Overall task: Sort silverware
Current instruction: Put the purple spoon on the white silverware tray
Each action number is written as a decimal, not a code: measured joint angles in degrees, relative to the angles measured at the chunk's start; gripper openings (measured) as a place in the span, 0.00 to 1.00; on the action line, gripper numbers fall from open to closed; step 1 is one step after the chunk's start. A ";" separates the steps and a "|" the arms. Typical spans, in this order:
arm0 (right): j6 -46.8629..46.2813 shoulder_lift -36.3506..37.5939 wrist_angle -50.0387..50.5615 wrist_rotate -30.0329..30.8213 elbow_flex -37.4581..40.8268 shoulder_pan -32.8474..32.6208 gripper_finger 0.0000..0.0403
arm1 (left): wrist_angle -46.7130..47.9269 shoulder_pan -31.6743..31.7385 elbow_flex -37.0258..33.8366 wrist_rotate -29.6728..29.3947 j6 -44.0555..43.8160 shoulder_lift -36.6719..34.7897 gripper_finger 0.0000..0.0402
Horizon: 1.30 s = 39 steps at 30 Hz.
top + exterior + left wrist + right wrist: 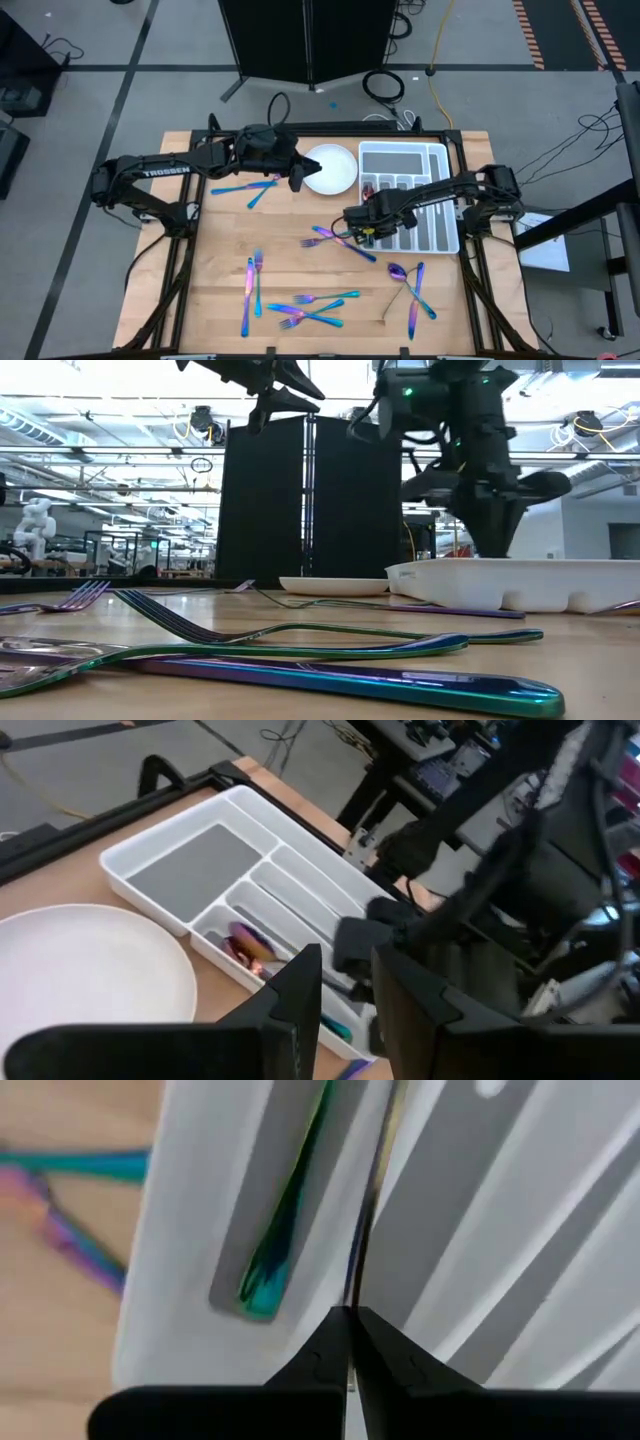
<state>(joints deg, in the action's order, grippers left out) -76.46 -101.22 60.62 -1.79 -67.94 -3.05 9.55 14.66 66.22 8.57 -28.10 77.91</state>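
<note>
The silverware is slim iridescent forks, spoons and knives. Loose groups lie flat on the wooden table (215, 300) at the far left (250, 187), the middle (340, 240), the near left (252, 285) and the near right (410, 290). My right gripper (350, 1330) points down over the near left part of the white tray (405, 195), shut on one thin piece. A teal piece (285, 1220) lies in a tray compartment beside it. My left gripper (350, 995) hovers open by the white plate (330, 168), with nothing between its fingers. My right gripper pinches a thin piece of silverware (368, 1230), seen edge-on, between its two fingertips. The fingers come from above, pointing down. The piece runs away from the fingers along a tray divider. I cannot tell which end is held, or whether the piece touches the tray.
Another pink-purple piece (250, 945) lies in a tray compartment. The plate stands just left of the tray at the far side. My right arm (480, 900) reaches over the tray. A dark panel (310, 500) stands beyond the table's far edge.
</note>
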 joint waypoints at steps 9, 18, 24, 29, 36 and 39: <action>-3.10 -2.74 2.93 -1.39 -1.03 1.18 0.00 | 0.03 0.00 0.00 5.42 0.99 0.00 0.23; -5.87 -2.74 -3.01 -0.88 -1.01 1.18 0.01 | 0.43 1.09 0.00 9.90 2.02 0.00 0.23; -5.87 -2.74 -8.37 1.49 -1.03 1.31 0.14 | 0.45 2.67 0.00 12.84 1.80 0.00 0.23; -5.39 -2.74 -8.02 1.71 -1.03 1.46 0.27 | 0.48 3.28 0.00 14.02 1.58 0.00 0.23; -3.05 0.50 -6.16 2.21 -1.01 1.46 0.36 | 0.52 3.43 0.00 14.06 1.79 0.00 0.23; 0.33 4.90 -6.22 3.67 -1.01 0.70 0.37 | 0.59 3.39 0.00 14.06 3.29 0.00 0.23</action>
<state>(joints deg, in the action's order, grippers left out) -76.13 -96.32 54.39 1.89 -68.95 -2.34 10.13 18.04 66.22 22.63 -24.82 77.91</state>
